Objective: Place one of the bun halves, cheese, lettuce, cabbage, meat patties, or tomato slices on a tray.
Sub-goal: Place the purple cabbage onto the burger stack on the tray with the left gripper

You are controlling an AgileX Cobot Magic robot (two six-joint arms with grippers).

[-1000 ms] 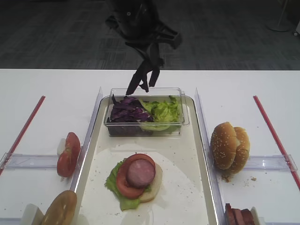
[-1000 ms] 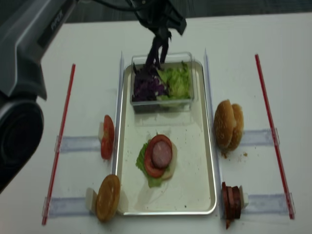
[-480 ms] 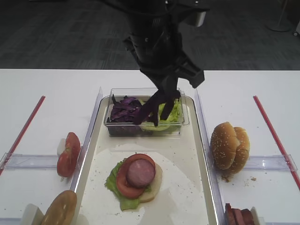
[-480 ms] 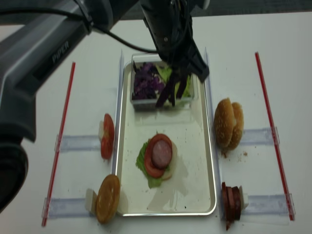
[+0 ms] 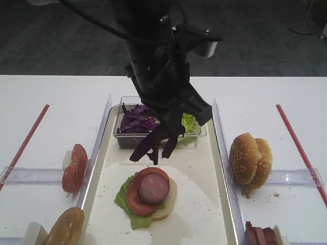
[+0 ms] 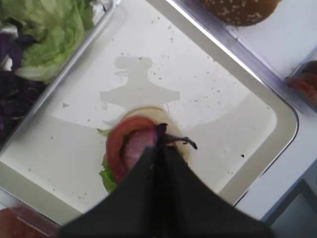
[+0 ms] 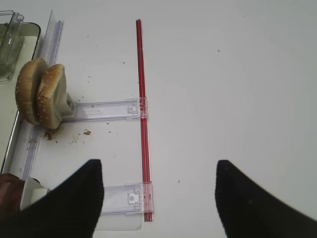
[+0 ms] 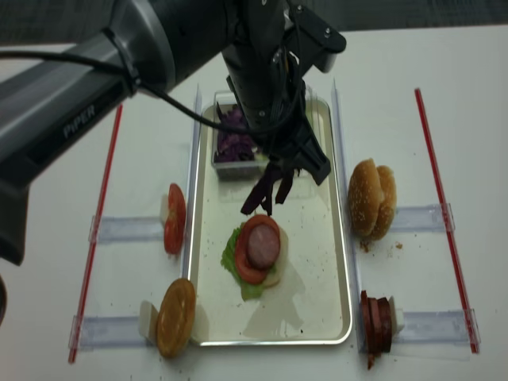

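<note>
red tomato slices [image 5: 74, 168] stand left of the tray [image 5: 214, 214]. over the tray's middle the left gripper [image 8: 279, 176] is clamped on dangling cabbage [image 5: 156, 142] shreds (above a stacked meat patty [image 5: 153, 188]). bun halves [image 5: 250, 160] sit right of the tray; the right gripper's [image 7: 158, 198] fingers spread wide, holding nothing.

Bright, even overhead light — soft shadows, slight blur
</note>
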